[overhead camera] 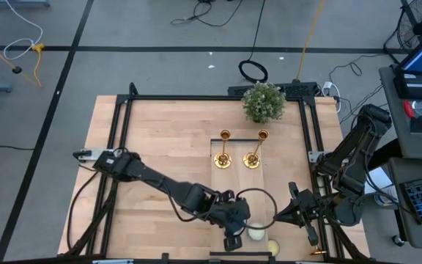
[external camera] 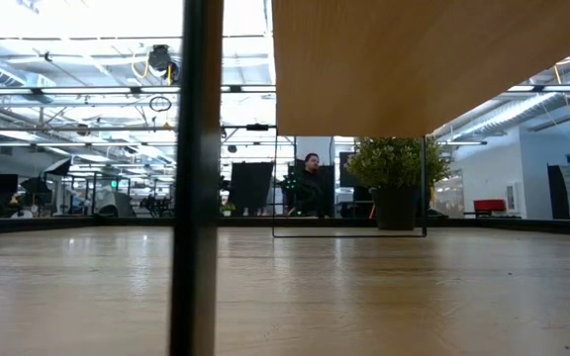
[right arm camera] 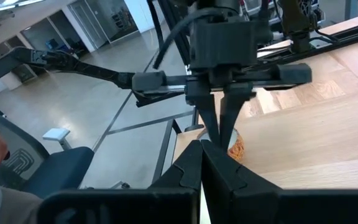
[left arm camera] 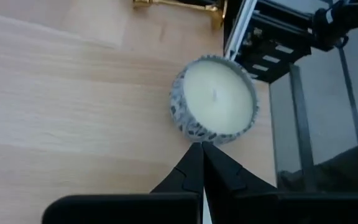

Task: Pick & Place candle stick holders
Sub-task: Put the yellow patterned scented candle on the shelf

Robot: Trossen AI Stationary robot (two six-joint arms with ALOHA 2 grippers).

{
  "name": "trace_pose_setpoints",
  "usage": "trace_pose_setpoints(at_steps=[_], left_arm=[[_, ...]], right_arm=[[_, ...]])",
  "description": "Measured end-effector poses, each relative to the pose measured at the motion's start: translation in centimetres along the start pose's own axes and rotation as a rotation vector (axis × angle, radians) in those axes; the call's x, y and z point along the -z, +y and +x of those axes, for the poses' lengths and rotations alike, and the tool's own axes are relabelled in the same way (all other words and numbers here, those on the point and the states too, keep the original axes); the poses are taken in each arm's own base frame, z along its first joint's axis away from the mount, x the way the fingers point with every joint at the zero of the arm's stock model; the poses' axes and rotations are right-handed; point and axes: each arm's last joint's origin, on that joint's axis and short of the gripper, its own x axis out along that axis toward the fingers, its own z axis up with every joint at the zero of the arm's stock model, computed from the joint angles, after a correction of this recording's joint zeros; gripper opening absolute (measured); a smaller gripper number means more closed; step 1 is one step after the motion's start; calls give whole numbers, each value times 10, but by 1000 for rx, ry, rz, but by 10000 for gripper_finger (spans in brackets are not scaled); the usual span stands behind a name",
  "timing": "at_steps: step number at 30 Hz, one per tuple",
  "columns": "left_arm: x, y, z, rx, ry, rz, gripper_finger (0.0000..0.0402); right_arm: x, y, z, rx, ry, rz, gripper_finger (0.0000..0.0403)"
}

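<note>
Two gold candlestick holders (overhead camera: 223, 150) (overhead camera: 253, 150) stand on their round bases on a raised wooden shelf at the table's middle. Part of a third gold holder (left arm camera: 179, 5) lies on the table beyond a round white candle (left arm camera: 216, 99), which also shows in the high view (overhead camera: 256, 233). My left gripper (overhead camera: 233, 240) is shut, its fingertips (left arm camera: 202, 146) right at the candle's near rim. My right gripper (overhead camera: 283, 216) is shut and empty, level, pointing at the left gripper from the table's right side (right arm camera: 202, 146). My left gripper's shut fingertips (left arm camera: 194, 155) stand right at the patterned rim (left arm camera: 194, 130) of the white candle, coming from above. I cannot tell whether they touch it. The candle sits flat on the raised wooden shelf.
A second, yellowish candle (overhead camera: 273, 248) sits near the table's front edge. A potted plant (overhead camera: 263, 101) stands at the far edge. A black frame (overhead camera: 310, 147) runs round the table. A cable loop (overhead camera: 255, 205) hangs by the left arm. A person (external camera: 310, 183) sits far behind the table.
</note>
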Motion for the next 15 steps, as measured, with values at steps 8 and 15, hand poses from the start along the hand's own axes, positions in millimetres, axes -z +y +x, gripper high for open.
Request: trace_pose_setpoints(at_steps=[8, 15], left_arm=[[7, 1, 5, -37, 42, 10, 1], [9, 1, 7, -42, 50, 13, 1]], right_arm=[[0, 0, 0, 0, 0, 3, 0], [0, 0, 0, 0, -1, 4, 0]])
